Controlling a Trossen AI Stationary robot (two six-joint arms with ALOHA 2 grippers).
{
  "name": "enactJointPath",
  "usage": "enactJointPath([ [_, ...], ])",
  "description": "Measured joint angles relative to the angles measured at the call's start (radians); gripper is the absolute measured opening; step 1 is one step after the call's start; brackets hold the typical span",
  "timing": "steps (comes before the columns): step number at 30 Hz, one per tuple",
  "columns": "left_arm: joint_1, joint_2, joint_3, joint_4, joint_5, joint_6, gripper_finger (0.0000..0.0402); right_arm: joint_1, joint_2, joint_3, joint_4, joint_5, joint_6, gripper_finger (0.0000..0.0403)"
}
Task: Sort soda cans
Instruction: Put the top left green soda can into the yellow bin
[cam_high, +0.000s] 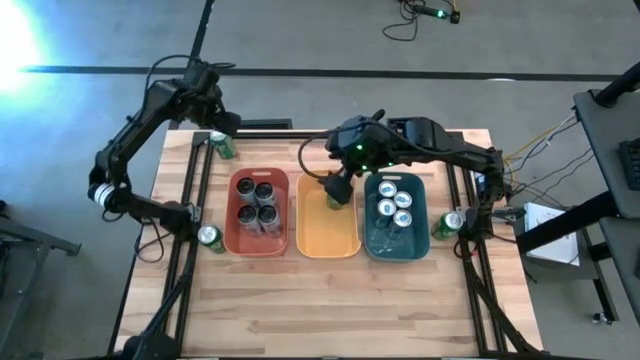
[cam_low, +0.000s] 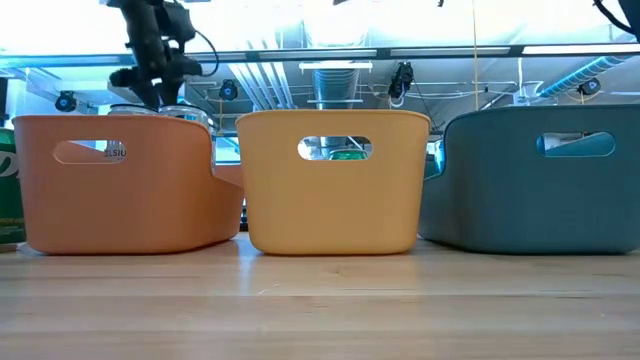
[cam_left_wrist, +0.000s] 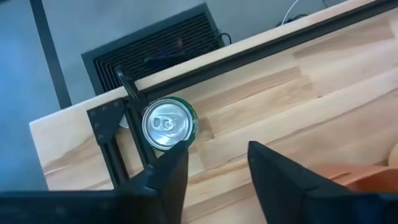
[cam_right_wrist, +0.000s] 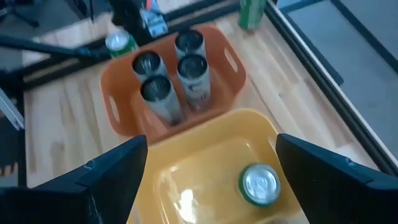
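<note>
Three bins stand side by side. The red bin (cam_high: 236, 236) holds several dark soda cans (cam_right_wrist: 180, 74). In the yellow bin (cam_high: 328, 238) a green can (cam_right_wrist: 261, 185) stands upright on the floor. The teal bin (cam_high: 372, 240) holds several silver-blue cans (cam_high: 394, 204). My right gripper (cam_right_wrist: 211, 149) hangs open above the yellow bin's far end, its fingers wide on either side of that green can and clear of it. My left gripper (cam_left_wrist: 214, 149) is open over the table's far left corner, beside an upright green can (cam_left_wrist: 168, 124) that is not between its fingers.
One more green can (cam_high: 210, 237) stands by the table's left rail, and another (cam_high: 447, 223) by the right rail. Black rails (cam_high: 195, 190) run along both table sides and the far edge. The near half of the wooden table (cam_high: 330, 310) lies bare.
</note>
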Motion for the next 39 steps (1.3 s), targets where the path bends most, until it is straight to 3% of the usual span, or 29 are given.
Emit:
enactJointPath([
  [9, 0.013, 0.054, 0.000, 0.021, 0.003, 0.013, 0.0200, -0.001, -0.007, 0.000, 0.105, 0.008, 0.004, 0.0351],
  [26, 0.051, 0.171, 0.000, 0.031, 0.001, -0.007, 0.0202, 0.002, -0.010, 0.007, 0.140, 0.008, -0.039, 0.0352],
  [39, 0.076, 0.183, 0.000, 0.066, -0.017, -0.057, 0.0226, 0.014, -0.010, 0.008, 0.011, 0.008, -0.175, 0.0353],
])
